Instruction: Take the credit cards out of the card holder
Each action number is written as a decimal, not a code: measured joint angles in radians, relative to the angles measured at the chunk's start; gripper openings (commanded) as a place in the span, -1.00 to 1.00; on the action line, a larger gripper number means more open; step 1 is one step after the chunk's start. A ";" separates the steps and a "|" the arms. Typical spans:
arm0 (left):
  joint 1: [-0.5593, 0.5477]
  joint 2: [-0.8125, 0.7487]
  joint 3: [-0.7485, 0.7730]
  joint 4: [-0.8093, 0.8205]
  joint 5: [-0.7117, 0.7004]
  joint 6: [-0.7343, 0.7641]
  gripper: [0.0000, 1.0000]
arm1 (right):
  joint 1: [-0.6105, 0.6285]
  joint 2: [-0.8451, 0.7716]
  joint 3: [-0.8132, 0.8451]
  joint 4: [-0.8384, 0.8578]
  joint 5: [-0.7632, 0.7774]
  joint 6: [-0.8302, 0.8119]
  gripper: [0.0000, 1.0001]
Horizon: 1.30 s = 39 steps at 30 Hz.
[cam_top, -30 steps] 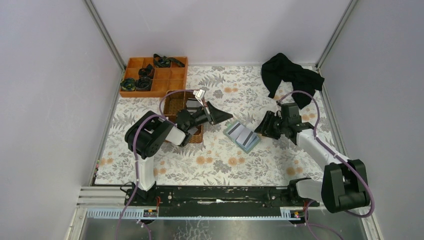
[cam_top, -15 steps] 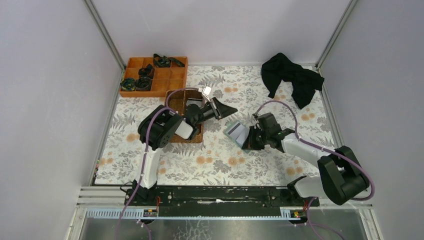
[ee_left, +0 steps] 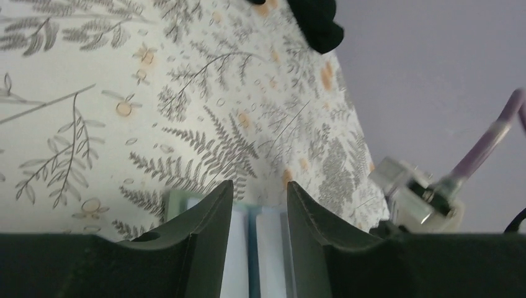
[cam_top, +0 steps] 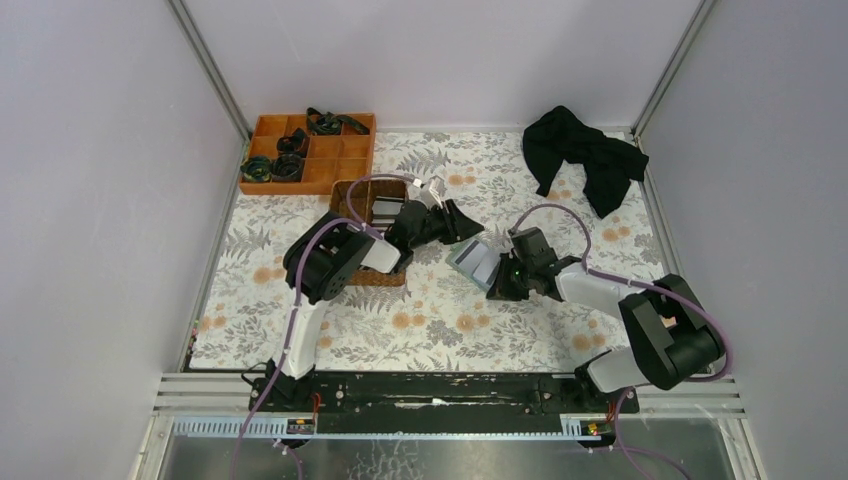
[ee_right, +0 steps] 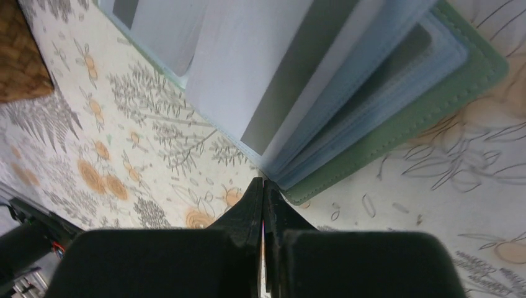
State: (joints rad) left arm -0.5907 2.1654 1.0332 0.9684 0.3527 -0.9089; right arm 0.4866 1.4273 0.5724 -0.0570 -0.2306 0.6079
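Observation:
The card holder [cam_top: 477, 262] lies open mid-table, grey-green outside and light blue inside. In the right wrist view its layers [ee_right: 397, 105] fan apart, with whitish and grey credit cards [ee_right: 248, 68] showing in the slots. My right gripper [cam_top: 502, 281] is shut, its tips [ee_right: 263, 182] pressed against the holder's near corner with nothing seen between them. My left gripper [cam_top: 472, 226] hovers over the holder's far side. Its jaws [ee_left: 259, 186] stand open and empty, framing the holder's teal spine [ee_left: 253, 248].
A brown wicker basket [cam_top: 352, 200] sits under the left arm, with an orange divided tray [cam_top: 352, 165] of dark items behind it. A black cloth [cam_top: 585, 150] lies at the back right. Grey walls close in on three sides.
My right gripper has shut and moved left up to the holder's corner, nudging the holder. My left gripper has dropped lower over the holder and its jaws have spread wider.

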 measured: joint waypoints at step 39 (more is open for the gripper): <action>-0.085 0.034 -0.016 -0.002 0.101 -0.103 -0.09 | -0.236 0.143 0.194 -0.077 0.150 -0.077 -0.48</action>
State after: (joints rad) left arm -0.6758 2.1998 1.0176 0.9668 0.4538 -1.0115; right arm 0.2504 1.5703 0.7662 -0.1341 -0.0803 0.5308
